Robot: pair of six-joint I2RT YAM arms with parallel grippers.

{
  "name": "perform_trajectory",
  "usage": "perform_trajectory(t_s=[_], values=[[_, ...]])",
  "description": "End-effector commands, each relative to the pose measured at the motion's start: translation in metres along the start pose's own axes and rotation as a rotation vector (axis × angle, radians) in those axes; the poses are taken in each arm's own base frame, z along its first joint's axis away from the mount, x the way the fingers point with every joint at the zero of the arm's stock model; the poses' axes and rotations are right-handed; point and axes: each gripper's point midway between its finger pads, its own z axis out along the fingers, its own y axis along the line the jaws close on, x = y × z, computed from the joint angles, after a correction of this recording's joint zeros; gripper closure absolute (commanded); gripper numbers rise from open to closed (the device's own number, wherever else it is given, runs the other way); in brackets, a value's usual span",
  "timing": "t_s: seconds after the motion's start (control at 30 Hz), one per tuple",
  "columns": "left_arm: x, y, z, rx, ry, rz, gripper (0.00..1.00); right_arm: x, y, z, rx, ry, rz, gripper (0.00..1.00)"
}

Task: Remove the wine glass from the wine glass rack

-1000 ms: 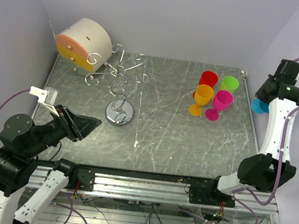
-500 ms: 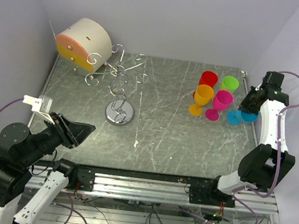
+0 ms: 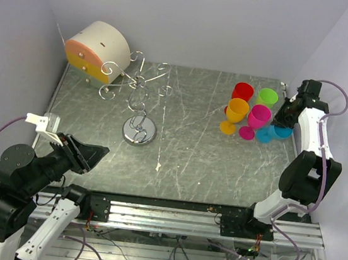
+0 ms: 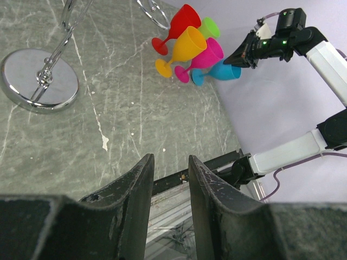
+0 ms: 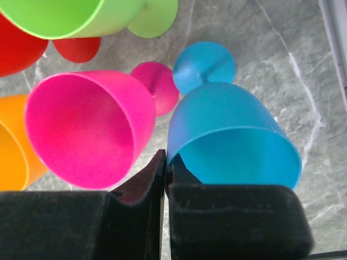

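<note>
Plastic, I judge: blue wine glass [image 5: 233, 135] looks light, stiff, maybe slick. My right gripper [image 5: 165, 162] pinches its rim wall; my left gripper [image 4: 169, 160] hangs parted, empty.

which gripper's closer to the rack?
Left. The left gripper sits near-left of the rack; the right gripper is far right of it, pinching the blue glass rim.

The blue wine glass [image 5: 230, 135] looks matt plastic, the wine glass rack [image 3: 139, 130] polished, mirror-shiny metal
</note>
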Motion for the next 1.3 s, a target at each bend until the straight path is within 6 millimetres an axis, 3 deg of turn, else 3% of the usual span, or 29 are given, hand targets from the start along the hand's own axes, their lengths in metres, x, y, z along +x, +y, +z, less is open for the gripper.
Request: perform_trajectory(t_s=[0.0,0.2,0.3,0.43,0.67,0.87,0.97,1.03,1.07,1.1,1.13,1.2,1.23,1.27], values=[[-0.002,0.000,-0.006,-0.006,-0.022,0.012,0.58,-0.015,0.011,0.000,-0.010,-0.027,-0.023,1.00],[-0.001,0.003,-0.006,-0.016,-0.021,0.011,0.57,-0.027,0.019,-0.003,0.000,-0.049,-0.044,0.80],[-0.001,0.004,-0.005,-0.023,-0.018,0.011,0.56,-0.036,0.022,-0.011,-0.005,-0.075,-0.050,0.61],[-0.002,0.005,-0.005,-0.025,-0.021,0.010,0.55,-0.047,0.026,-0.029,-0.008,-0.115,-0.057,0.56],[0.000,0.006,-0.003,-0.028,-0.016,0.006,0.55,-0.072,0.037,-0.087,-0.043,-0.242,-0.058,0.55],[-0.003,0.015,-0.003,-0.072,-0.036,0.020,0.56,-0.087,0.066,-0.167,-0.192,-0.420,-0.104,0.55],[-0.010,0.021,-0.010,-0.114,-0.077,0.055,0.55,-0.068,0.099,-0.213,-0.420,-0.511,-0.186,0.50],[-0.018,0.030,-0.018,-0.170,-0.122,0.081,0.54,-0.047,0.110,-0.232,-0.527,-0.560,-0.212,0.46],[-0.024,0.033,-0.024,-0.196,-0.156,0.098,0.53,-0.030,0.111,-0.232,-0.566,-0.568,-0.214,0.44],[-0.027,0.036,-0.029,-0.220,-0.178,0.105,0.53,-0.022,0.114,-0.248,-0.604,-0.625,-0.229,0.40],[-0.030,0.040,-0.033,-0.245,-0.202,0.114,0.52,-0.008,0.111,-0.243,-0.622,-0.633,-0.216,0.33],[-0.035,0.047,-0.041,-0.286,-0.241,0.124,0.51,0.012,0.107,-0.253,-0.647,-0.693,-0.193,0.17],[-0.036,0.051,-0.043,-0.306,-0.256,0.126,0.49,0.022,0.104,-0.257,-0.656,-0.716,-0.185,0.03],[-0.036,0.055,-0.044,-0.320,-0.263,0.127,0.47,0.032,0.101,-0.259,-0.663,-0.735,-0.185,0.01]])
